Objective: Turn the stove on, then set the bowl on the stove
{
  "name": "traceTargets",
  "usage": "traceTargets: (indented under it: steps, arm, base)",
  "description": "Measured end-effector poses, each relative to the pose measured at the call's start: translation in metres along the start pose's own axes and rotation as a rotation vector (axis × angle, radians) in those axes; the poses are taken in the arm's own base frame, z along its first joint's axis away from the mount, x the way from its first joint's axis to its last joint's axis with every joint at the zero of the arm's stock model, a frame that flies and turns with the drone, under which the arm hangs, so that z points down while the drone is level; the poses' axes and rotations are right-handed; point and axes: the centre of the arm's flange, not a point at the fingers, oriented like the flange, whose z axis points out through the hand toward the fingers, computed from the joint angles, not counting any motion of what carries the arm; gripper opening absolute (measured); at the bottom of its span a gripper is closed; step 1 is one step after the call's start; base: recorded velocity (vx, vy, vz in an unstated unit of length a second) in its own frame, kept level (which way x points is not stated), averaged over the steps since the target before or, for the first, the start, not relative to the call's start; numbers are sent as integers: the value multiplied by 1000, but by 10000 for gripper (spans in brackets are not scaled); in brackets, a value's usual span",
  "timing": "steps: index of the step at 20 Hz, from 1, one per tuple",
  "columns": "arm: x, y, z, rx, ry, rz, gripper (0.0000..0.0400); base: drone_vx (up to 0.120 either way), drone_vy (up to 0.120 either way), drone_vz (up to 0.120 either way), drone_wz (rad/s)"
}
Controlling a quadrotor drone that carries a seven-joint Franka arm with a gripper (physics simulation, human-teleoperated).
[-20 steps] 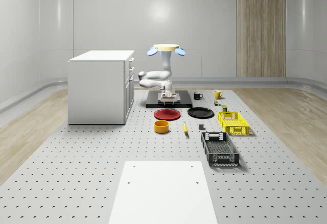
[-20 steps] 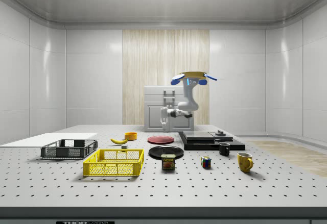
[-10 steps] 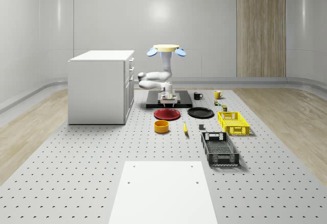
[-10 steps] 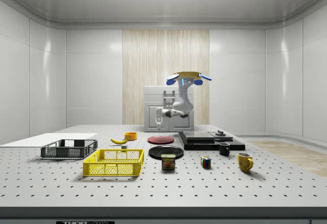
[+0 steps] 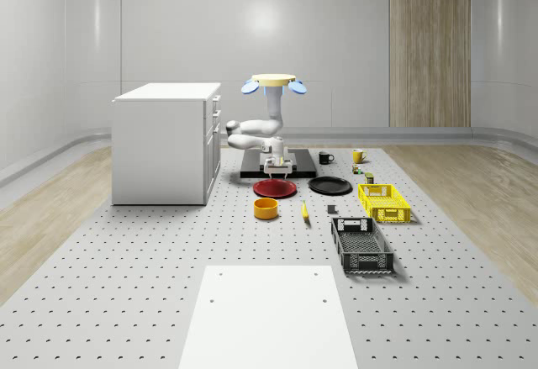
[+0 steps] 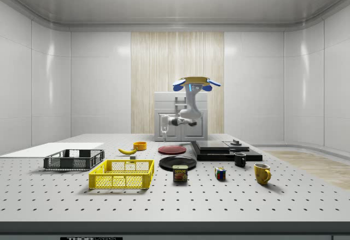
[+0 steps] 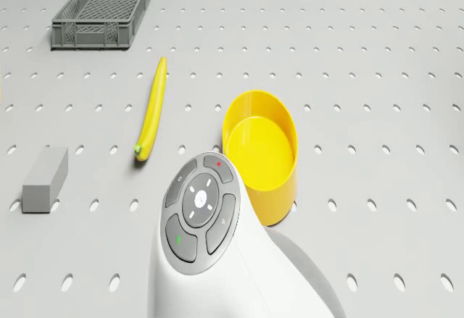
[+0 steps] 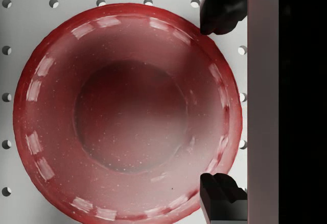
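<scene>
The yellow bowl (image 5: pixel 266 208) (image 7: pixel 261 150) stands upright on the table, in front of a red plate (image 5: pixel 275 188). The black stove (image 5: pixel 277 170) (image 6: pixel 224 150) lies behind that plate; its knob (image 6: pixel 235 141) sits at the side view's right end. The drone (image 5: pixel 274 81) (image 6: pixel 191 81) hovers over the stove's front edge. My gripper (image 8: pixel 219 101) (image 6: pixel 164 137) hangs open and pointing down over the red plate (image 8: pixel 127 112), on the side away from the stove. Nothing is between the fingers (image 8: pixel 219 9). The bowl lies beyond the arm's wrist (image 7: pixel 199 209) in the drone view.
A white cabinet (image 5: pixel 166 142) stands at the whole-scene view's left. A black plate (image 5: pixel 329 186), banana (image 7: pixel 151 115), grey block (image 7: pixel 45 180), grey crate (image 5: pixel 361 245), yellow crate (image 5: pixel 384 202), two mugs (image 6: pixel 262 173), a can and a cube lie around.
The drone and arm have drifted toward the side view's left, carrying the gripper farther from the stove, still over the red plate. The bowl and other things have stayed put.
</scene>
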Motion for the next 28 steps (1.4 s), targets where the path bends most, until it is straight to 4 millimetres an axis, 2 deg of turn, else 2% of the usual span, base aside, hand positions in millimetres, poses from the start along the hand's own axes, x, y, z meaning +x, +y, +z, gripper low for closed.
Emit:
traceTargets:
  steps: [28]
  arm:
    - [0, 0, 0, 0, 0, 0, 400]
  base:
    - [120, 0, 0, 0]
